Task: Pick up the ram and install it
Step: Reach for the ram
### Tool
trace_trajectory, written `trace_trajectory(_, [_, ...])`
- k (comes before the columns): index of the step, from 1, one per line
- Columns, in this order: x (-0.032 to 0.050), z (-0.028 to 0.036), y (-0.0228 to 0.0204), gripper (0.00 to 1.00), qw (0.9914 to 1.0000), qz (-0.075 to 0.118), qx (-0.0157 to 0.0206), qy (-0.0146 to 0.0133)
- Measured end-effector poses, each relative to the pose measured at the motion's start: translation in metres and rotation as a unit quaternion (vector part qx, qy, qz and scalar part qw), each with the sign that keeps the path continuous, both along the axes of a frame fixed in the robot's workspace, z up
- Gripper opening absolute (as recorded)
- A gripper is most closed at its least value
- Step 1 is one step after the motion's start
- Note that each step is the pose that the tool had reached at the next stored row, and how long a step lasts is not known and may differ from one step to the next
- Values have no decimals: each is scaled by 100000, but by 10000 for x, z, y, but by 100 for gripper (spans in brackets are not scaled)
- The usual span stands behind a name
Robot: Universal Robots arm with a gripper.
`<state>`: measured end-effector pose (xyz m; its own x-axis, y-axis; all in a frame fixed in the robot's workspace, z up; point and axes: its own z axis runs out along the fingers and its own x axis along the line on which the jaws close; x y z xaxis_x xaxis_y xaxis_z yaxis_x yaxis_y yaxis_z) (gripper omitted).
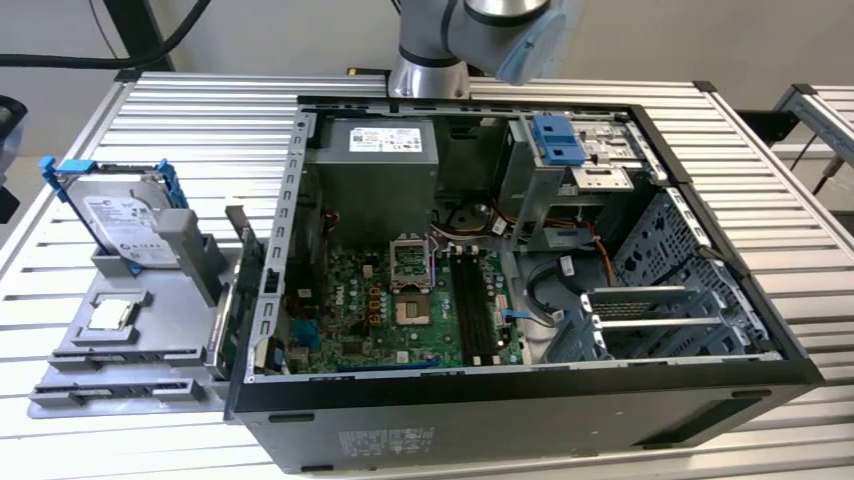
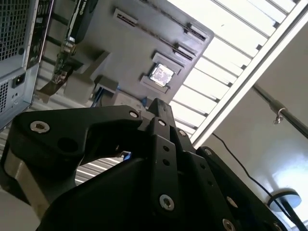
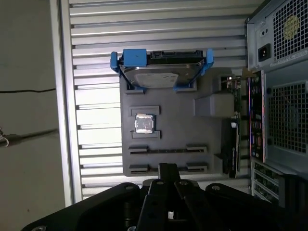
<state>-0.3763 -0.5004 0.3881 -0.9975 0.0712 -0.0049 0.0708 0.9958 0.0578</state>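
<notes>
Gripper, fingers pressed together and empty, hung over grey fixture tray near thin dark strip, likely the ram. Approach step; grasping would need fingers spread, squared lengthwise.

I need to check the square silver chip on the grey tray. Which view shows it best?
The first wrist view: the chip faces the camera squarely, unobstructed, in its holder on the grey tray. The second wrist view shows it at a slant; the exterior view shows it obliquely, at that view's left.
</notes>
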Motion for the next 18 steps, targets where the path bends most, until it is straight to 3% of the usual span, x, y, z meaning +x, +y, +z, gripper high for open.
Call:
trace_trajectory(9, [0, -8, -188, 0, 99997, 749, 1, -31])
trace_trajectory(18, [0, -10, -210, 0, 99986, 1668, 2, -95])
